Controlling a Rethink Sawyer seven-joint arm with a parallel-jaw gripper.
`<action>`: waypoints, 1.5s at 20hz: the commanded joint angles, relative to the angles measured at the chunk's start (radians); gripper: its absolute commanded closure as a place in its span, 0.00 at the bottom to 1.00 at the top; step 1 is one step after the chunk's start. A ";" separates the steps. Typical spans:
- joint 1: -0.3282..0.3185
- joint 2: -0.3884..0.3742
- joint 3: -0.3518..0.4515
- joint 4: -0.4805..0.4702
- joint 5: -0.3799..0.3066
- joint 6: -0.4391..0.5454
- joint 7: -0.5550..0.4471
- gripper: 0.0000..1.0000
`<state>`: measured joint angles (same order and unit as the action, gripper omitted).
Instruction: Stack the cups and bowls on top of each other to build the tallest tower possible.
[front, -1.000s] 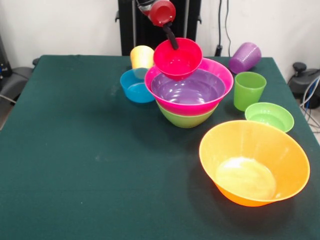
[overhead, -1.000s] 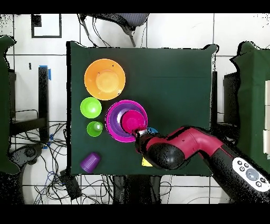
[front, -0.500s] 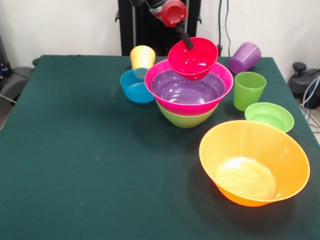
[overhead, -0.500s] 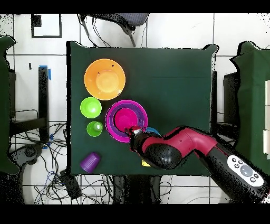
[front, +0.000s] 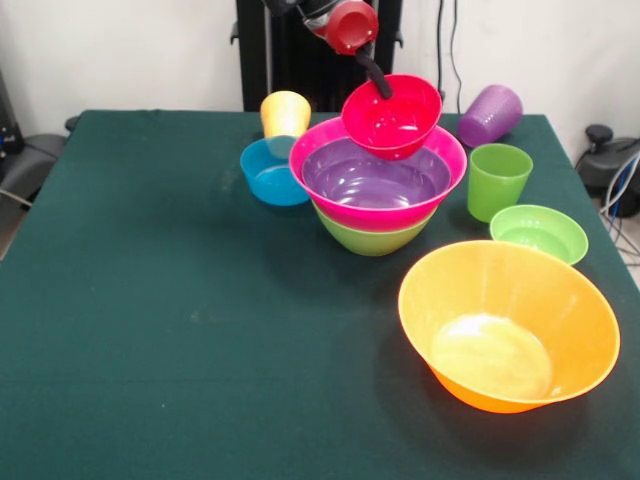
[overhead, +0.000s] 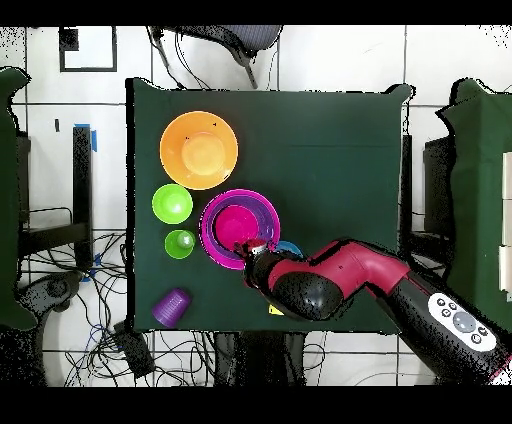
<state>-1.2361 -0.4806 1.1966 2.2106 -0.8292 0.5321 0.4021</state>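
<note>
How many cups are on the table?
3: the yellow cup behind the blue bowl, the green cup right of the tower, the purple cup on its side at the far edge.

a dark green cloth covers the surface (front: 150, 330), which fills most of the front view and shows as a dark rectangle from overhead (overhead: 330, 150). behind it stands a pale wall (front: 120, 50). a black chair (overhead: 215, 40) sits at the top edge of the overhead view. the floor (overhead: 330, 58) is of white tiles, and loose cables (overhead: 110, 330) lie tangled on it. more green-covered tables show at the left (overhead: 10, 200) and right (overhead: 480, 150) edges.
</note>
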 joint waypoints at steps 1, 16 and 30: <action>0.067 -0.052 -0.072 -0.018 -0.172 -0.029 -0.009 1.00; 0.091 -0.082 -0.107 -0.065 -0.224 -0.042 0.036 0.00; 0.090 -0.053 -0.112 -0.061 -0.185 -0.029 0.019 0.00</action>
<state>-1.1912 -0.5880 1.1356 2.2021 -0.9889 0.5159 0.4021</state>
